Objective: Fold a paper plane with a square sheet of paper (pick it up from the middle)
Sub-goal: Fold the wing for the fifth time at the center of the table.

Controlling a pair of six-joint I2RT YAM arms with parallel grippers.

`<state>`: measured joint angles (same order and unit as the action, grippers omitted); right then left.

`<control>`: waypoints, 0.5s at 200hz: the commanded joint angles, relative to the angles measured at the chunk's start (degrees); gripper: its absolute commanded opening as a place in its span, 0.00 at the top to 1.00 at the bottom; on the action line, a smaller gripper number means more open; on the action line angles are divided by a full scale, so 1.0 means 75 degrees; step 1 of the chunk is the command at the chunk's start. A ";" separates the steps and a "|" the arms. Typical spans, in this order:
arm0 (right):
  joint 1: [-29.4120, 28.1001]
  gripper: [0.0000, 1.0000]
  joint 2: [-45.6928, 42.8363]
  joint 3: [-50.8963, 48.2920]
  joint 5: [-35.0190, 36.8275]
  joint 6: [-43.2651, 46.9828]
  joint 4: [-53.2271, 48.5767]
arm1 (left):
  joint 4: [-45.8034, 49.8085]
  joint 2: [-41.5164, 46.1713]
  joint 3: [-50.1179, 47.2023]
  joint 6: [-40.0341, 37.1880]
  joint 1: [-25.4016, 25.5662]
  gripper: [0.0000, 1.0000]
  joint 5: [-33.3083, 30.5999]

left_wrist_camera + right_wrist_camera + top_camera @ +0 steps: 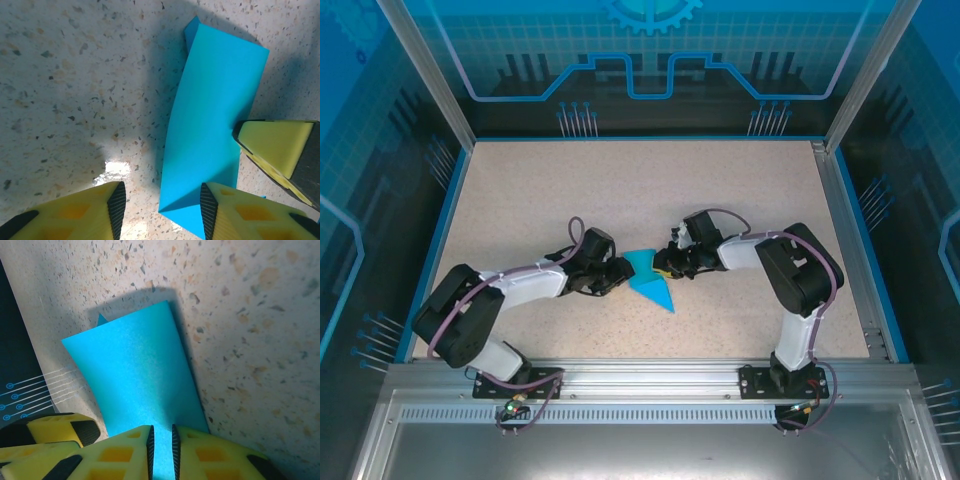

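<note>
The teal-blue sheet of paper [648,282] lies mid-table, folded into a long tapered paper plane shape whose sharp tip points toward the near edge. My right gripper [666,268] comes in from the right. In the right wrist view its fingers [161,442] stand almost together, with the paper [135,375] passing between the pads. My left gripper [618,275] sits at the paper's left side. In the left wrist view it [162,200] is open, and the folded paper [215,115] has a corner between its jaws, beside the right pad [207,205]. The right gripper's yellow fingertip [277,147] touches the paper's right side.
The speckled beige tabletop [620,190] stretches free behind and to both sides of the arms. Blue-edged metal frame rails [845,230] and dark walls border it. Both arm bases are bolted at the near rail [640,375].
</note>
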<state>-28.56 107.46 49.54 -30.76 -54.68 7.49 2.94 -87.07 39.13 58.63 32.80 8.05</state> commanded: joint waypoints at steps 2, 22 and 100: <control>-0.0029 0.80 0.0621 -0.0299 0.0651 -0.0142 -0.0587 | -0.0245 -0.0084 0.0195 0.0178 -0.0025 0.52 0.0235; -0.0036 0.79 0.0660 -0.0238 0.0645 -0.0065 -0.0703 | -0.0274 -0.0159 0.0240 0.0169 -0.0043 0.52 0.0265; -0.0033 0.78 0.0643 -0.0225 0.0706 -0.0062 -0.0793 | -0.0526 -0.0119 0.0052 0.0249 -0.0280 0.52 0.0543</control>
<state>-28.56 107.48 49.58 -30.87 -54.92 7.49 0.82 -88.03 40.05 58.76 31.92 9.98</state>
